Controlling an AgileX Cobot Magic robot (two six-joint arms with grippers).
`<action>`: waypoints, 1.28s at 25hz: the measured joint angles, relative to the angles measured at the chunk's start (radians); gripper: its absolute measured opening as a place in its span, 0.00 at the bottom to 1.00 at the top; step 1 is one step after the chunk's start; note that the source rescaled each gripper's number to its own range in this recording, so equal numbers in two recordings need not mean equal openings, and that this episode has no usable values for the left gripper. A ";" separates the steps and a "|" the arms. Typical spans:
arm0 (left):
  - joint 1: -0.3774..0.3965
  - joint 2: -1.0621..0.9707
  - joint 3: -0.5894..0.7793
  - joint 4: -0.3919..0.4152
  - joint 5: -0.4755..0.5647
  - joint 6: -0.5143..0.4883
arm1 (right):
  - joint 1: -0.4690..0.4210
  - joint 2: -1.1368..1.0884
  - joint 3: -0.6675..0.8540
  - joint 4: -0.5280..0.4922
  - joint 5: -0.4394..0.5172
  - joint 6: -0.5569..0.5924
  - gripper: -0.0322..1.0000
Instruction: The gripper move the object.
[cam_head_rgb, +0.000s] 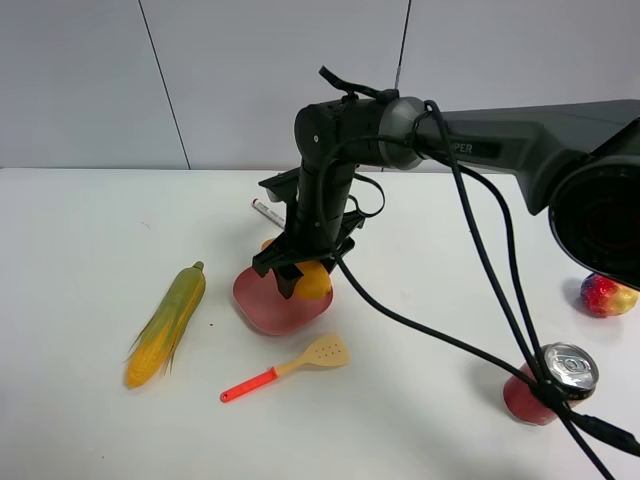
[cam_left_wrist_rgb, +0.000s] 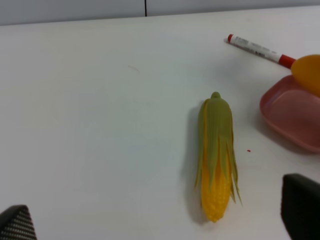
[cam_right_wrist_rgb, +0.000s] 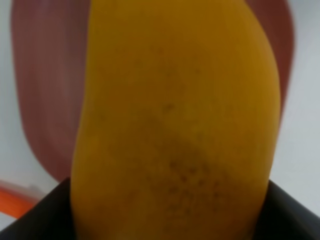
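**A:** Where is the mango?

**B:** The mango (cam_head_rgb: 316, 283) is at the centre of the high view, in the right claw (cam_head_rgb: 293, 272). It is over the upper right part of the plate (cam_head_rgb: 268, 310).

**A:** Does the claw really hold it?

**B:** Yes. In the right wrist view the mango fills the gap, and a dark finger (cam_right_wrist_rgb: 35, 217) presses it on each side. The pink plate lies behind it. Whether the mango touches the plate, I cannot tell.

**A:** And the left claw?

**B:** The left claw (cam_left_wrist_rgb: 157, 222) shows only in its own wrist view. Its fingertips (cam_left_wrist_rgb: 299, 210) stand far apart, and the corn on the table shows between them.

**A:** What else lies about?

**B:** In the high view:
- A corn (cam_head_rgb: 166, 324) lies left of the plate, well apart from it.
- A spatula (cam_head_rgb: 286, 367) with an orange handle lies just below the plate.
- A marker (cam_head_rgb: 266, 211) lies above the plate, partly behind the arm.
- A can (cam_head_rgb: 568, 367) stands at lower right behind the cables.
- A red-yellow fruit (cam_head_rgb: 607, 295) sits at the right edge.
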 joint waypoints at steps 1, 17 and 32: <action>0.000 0.000 0.000 0.000 0.000 0.000 | 0.000 0.003 0.000 0.014 0.004 -0.009 0.03; 0.000 0.000 0.000 0.000 0.000 0.000 | 0.012 0.021 0.000 -0.008 -0.017 0.032 0.41; 0.000 0.000 0.000 0.000 0.000 0.000 | -0.082 -0.322 0.006 -0.108 -0.105 0.092 0.41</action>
